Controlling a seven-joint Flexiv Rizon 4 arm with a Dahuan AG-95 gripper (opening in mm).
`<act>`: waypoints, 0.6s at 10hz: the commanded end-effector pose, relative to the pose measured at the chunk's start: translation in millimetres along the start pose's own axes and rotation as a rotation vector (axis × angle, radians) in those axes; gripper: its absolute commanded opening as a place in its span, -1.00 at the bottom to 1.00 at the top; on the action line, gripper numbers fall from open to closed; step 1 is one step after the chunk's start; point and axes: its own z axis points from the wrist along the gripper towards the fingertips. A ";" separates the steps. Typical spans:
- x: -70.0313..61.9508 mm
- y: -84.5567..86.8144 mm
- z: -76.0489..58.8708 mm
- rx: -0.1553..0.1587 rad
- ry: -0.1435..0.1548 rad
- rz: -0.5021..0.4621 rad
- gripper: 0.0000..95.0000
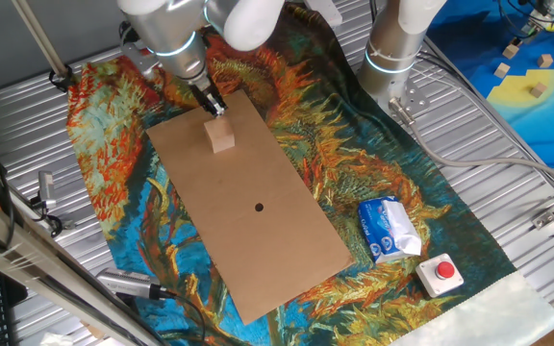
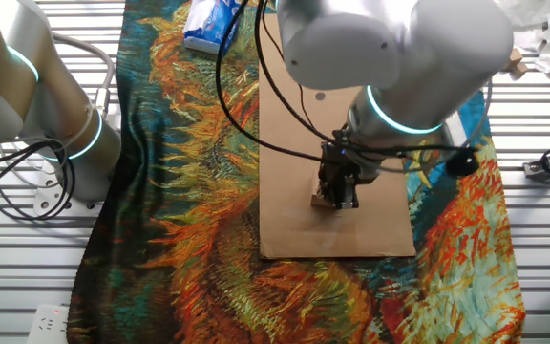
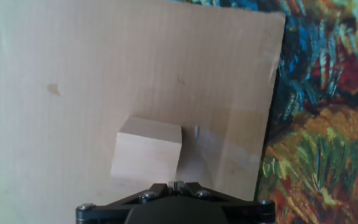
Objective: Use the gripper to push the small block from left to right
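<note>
The small light-tan wooden block (image 1: 222,135) sits on the brown cardboard sheet (image 1: 258,221), near its far end. My gripper (image 1: 214,109) is shut, its narrow black tip held clear above the sheet, higher than the block and just behind it. In the other fixed view the gripper (image 2: 340,196) covers most of the block (image 2: 319,200). In the hand view the block (image 3: 146,150) lies just ahead of the closed fingertips (image 3: 175,185), a little to their left, with the cardboard (image 3: 73,74) all around.
The cardboard lies on a colourful sunflower-print cloth (image 1: 354,144). A blue-white packet (image 1: 389,229) and a red button on a white box (image 1: 442,273) sit near the cloth's front right. A second grey-white arm column (image 1: 397,43) stands behind. Tiny blocks lie on a blue-yellow mat (image 1: 532,82).
</note>
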 end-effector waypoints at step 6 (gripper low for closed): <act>0.9 1.7 -7.3 -0.001 0.024 0.004 -1.00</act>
